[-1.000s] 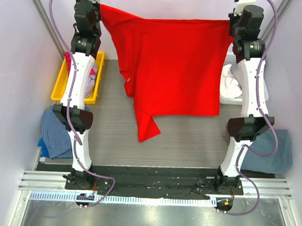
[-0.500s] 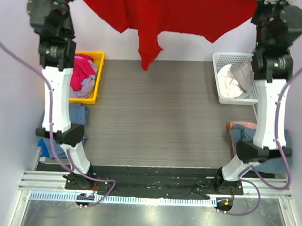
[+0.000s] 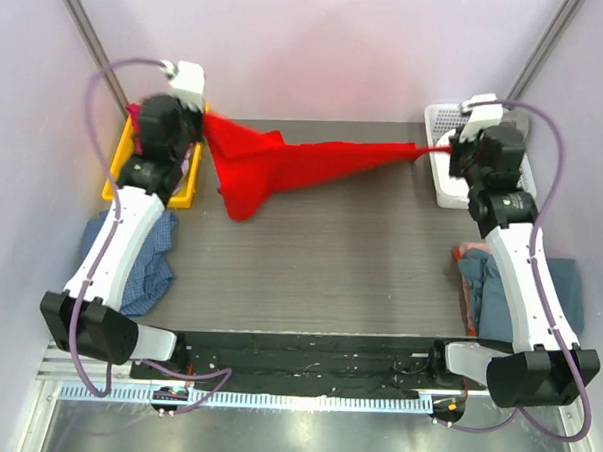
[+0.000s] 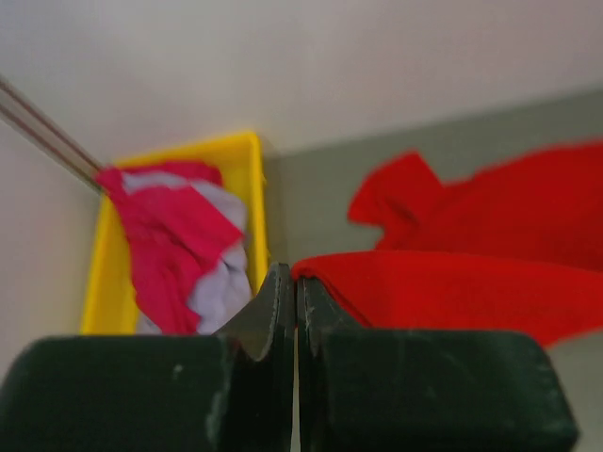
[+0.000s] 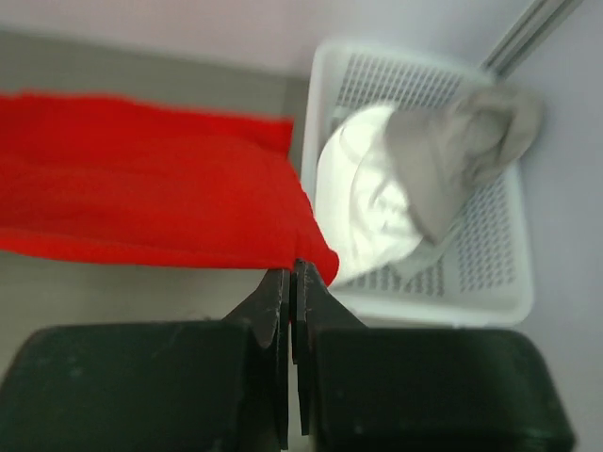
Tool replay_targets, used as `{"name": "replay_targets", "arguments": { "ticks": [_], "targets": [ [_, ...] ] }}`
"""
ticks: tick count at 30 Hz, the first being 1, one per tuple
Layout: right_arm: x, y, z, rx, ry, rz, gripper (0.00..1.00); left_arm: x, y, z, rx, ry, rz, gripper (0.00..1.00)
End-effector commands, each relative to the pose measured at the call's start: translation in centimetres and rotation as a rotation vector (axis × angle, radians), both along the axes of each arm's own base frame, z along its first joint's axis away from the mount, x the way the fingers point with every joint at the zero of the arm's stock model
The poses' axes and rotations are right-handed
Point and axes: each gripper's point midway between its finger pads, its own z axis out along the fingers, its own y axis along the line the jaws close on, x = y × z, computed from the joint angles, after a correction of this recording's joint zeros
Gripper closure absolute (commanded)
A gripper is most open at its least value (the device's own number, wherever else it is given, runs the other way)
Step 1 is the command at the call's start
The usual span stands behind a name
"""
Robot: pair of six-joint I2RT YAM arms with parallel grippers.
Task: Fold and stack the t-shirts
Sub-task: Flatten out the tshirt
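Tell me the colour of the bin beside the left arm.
The bin is yellow, clearest in the left wrist view.

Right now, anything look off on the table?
The red t-shirt is stretched into a narrow gathered band between the left gripper and right gripper, bunched near the left one, not spread flat for folding.

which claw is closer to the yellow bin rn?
Left. The left claw hangs at the inner edge of the yellow bin, shut on one end of the red t-shirt. The right claw is across the table at the white basket, gripping the other end.
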Motion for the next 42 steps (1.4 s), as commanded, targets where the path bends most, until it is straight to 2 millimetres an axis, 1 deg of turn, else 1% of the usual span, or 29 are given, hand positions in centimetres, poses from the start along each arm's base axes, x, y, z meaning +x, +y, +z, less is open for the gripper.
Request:
{"name": "replay_targets", "arguments": {
  "ticks": [1, 2, 3, 5, 6, 7, 8, 9, 10, 11, 12, 13, 14, 15, 16, 18, 19, 21, 22, 25, 28, 30, 31, 35, 39, 42],
  "targets": [
    [-3.2, 0.9, -2.0, 0.021, 0.057, 0.064, 0.99, -2.6, -3.0, -6.0, 0.036, 0.110, -0.167, 1.00],
    [-3.6, 1.4, -2.6, 0.023, 0.079, 0.097, 0.99, -3.3, -3.8, -6.9, 0.040, 0.134, -0.210, 1.00],
    [-4.1, 1.4, -3.4, 0.017, 0.111, 0.104, 0.99, -3.9, -4.2, -7.1, 0.046, 0.144, -0.242, 1.00],
    [-5.0, 1.5, -3.8, 0.001, 0.128, 0.120, 0.99, -4.8, -4.6, -9.3, 0.051, 0.207, -0.277, 1.00],
    [-5.5, 1.6, -4.5, -0.015, 0.158, 0.133, 0.99, -5.3, -5.3, -9.7, 0.057, 0.224, -0.324, 1.00],
    [-5.8, 1.6, -4.8, -0.021, 0.173, 0.140, 0.99, -5.9, -5.6, -9.9, 0.060, 0.234, -0.345, 1.00],
    [-6.3, 1.7, -5.0, -0.026, 0.183, 0.149, 0.99, -6.6, -5.8, -10.6, 0.065, 0.266, -0.364, 1.00],
    [-7.0, 1.9, -5.9, -0.044, 0.220, 0.177, 0.99, -7.3, -6.6, -10.9, 0.066, 0.281, -0.419, 1.00],
    [-7.3, 2.0, -6.3, -0.049, 0.239, 0.189, 0.99, -8.0, -6.8, -11.0, 0.086, 0.286, -0.448, 1.00],
    [-7.6, 2.1, -6.9, -0.058, 0.263, 0.201, 0.99, -9.0, -7.2, -11.8, 0.090, 0.328, -0.486, 1.00],
    [-8.2, 2.2, -8.0, -0.063, 0.309, 0.218, 0.99, -10.0, -8.1, -12.1, 0.090, 0.348, -0.561, 1.00],
    [-8.4, 2.1, -8.4, -0.084, 0.329, 0.229, 0.99, -11.0, -8.6, -11.8, 0.116, 0.353, -0.619, 1.00],
    [-8.7, 2.1, -9.3, -0.095, 0.360, 0.239, 0.99, -12.6, -8.9, -13.1, 0.129, 0.424, -0.668, 1.00],
    [-9.1, 2.1, -10.3, -0.102, 0.400, 0.245, 0.99, -13.6, -9.2, -13.4, 0.138, 0.453, -0.709, 1.00],
    [-9.3, 2.0, -10.8, -0.120, 0.421, 0.254, 0.99, -15.4, -9.6, -13.9, 0.161, 0.506, -0.777, 1.00],
    [-10.0, 2.0, -12.5, -0.134, 0.481, 0.275, 0.99, -17.3, -10.0, -14.6, 0.187, 0.565, -0.845, 1.00],
    [-10.2, 2.0, -13.1, -0.139, 0.501, 0.284, 0.99, -19.0, -9.9, -15.3, 0.198, 0.625, -0.881, 1.00],
    [-10.7, 1.8, -14.2, -0.160, 0.538, 0.296, 0.99, -20.5, -9.7, -15.9, 0.243, 0.666, -0.930, 1.00],
    [-10.9, 1.7, -14.6, -0.168, 0.550, 0.295, 0.99, -21.9, -9.4, -16.8, 0.251, 0.731, -0.947, 1.00],
    [-11.3, 1.2, -16.1, -0.202, 0.591, 0.294, 0.99, -23.6, -8.4, -18.3, 0.307, 0.808, -0.952, 1.00],
    [-11.5, 1.0, -16.9, -0.217, 0.614, 0.295, 0.99, -25.2, -7.3, -19.9, 0.359, 0.882, -0.949, 1.00],
    [-11.9, 0.8, -17.8, -0.228, 0.647, 0.299, 0.99, -26.1, -6.6, -20.7, 0.396, 0.929, -0.949, 1.00],
    [-12.1, 0.7, -18.1, -0.233, 0.659, 0.299, 0.99, -27.0, -6.3, -21.1, 0.403, 0.972, -0.958, 1.00],
    [-12.5, 0.1, -19.3, -0.267, 0.695, 0.291, 0.99, -28.8, -5.6, -21.7, 0.434, 1.058, -0.973, 1.00],
    [-12.8, -0.1, -19.5, -0.279, 0.690, 0.286, 0.99, -30.1, -4.8, -22.2, 0.477, 1.121, -0.974, 1.00],
    [-13.3, -0.5, -19.5, -0.295, 0.701, 0.282, 0.99, -31.5, -4.2, -22.8, 0.502, 1.194, -0.982, 1.00]
  ]
}}
